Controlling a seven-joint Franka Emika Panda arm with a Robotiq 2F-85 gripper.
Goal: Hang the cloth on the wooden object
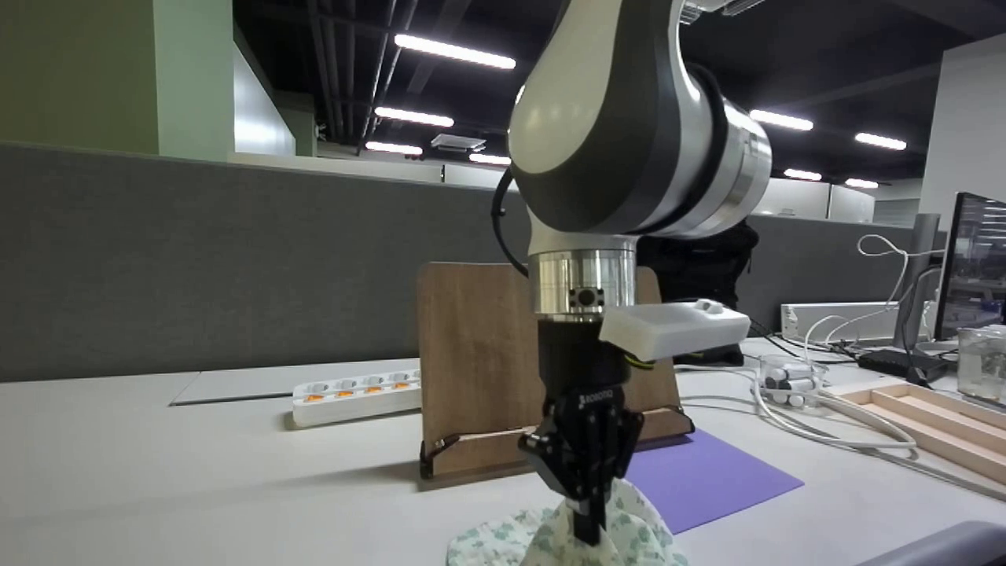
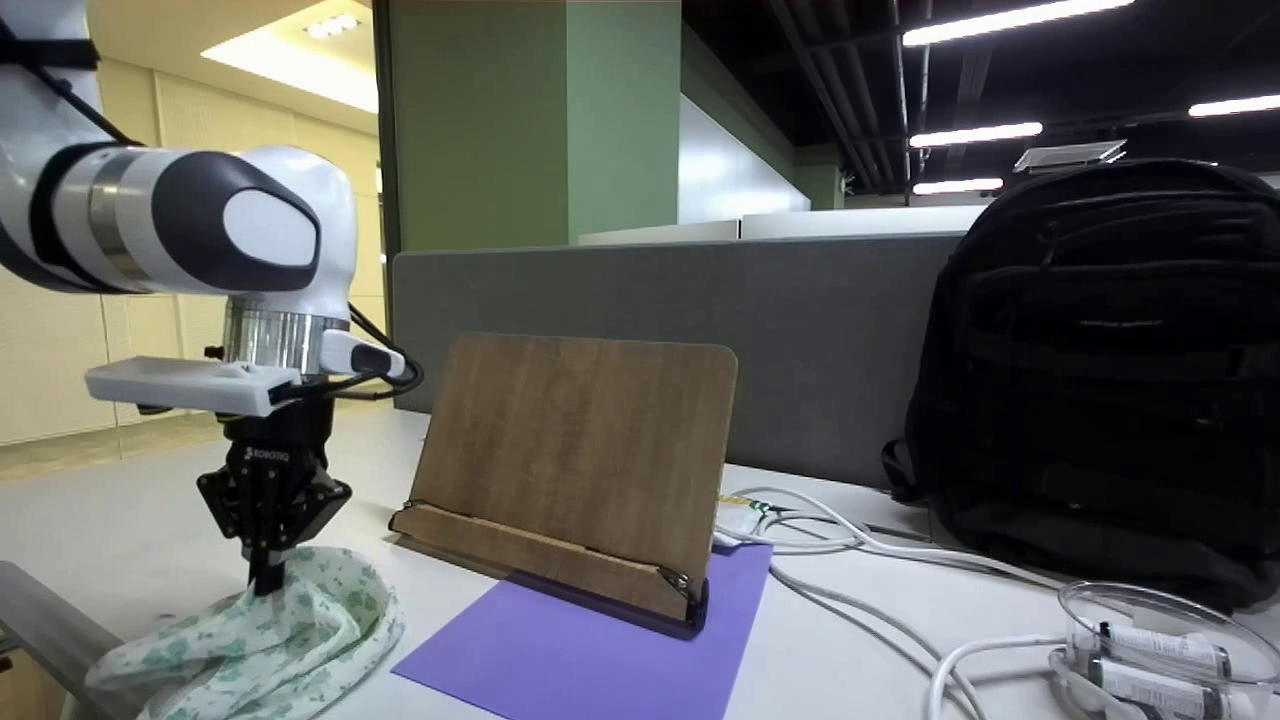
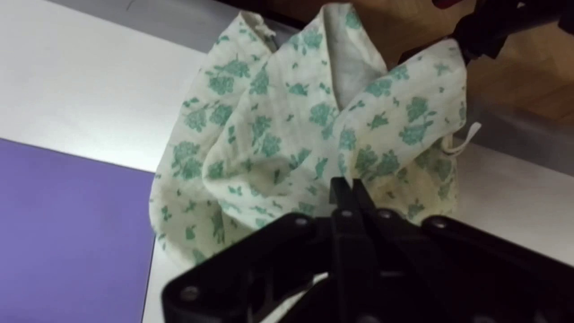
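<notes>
The cloth is white with green flowers; it lies bunched at the table edge in both exterior views (image 1: 637,531) (image 2: 300,655) and fills the middle of the wrist view (image 3: 269,139). My gripper (image 1: 589,527) points down into it and is shut on a gathered fold; it also shows in an exterior view (image 2: 266,578) and in the wrist view (image 3: 346,183). The fingertips are close together, with cloth rising at them. The wooden object is a brown upright board with a front ledge, standing behind the gripper in both exterior views (image 1: 478,354) (image 2: 580,440). It is outside the wrist view.
A purple sheet (image 1: 707,479) lies beside the cloth, partly under the board (image 2: 600,650). A white power strip (image 1: 357,399) sits behind. Cables (image 2: 860,600), a clear jar (image 2: 1165,650), a black backpack (image 2: 1110,380) and a wooden tray (image 1: 935,428) stand around.
</notes>
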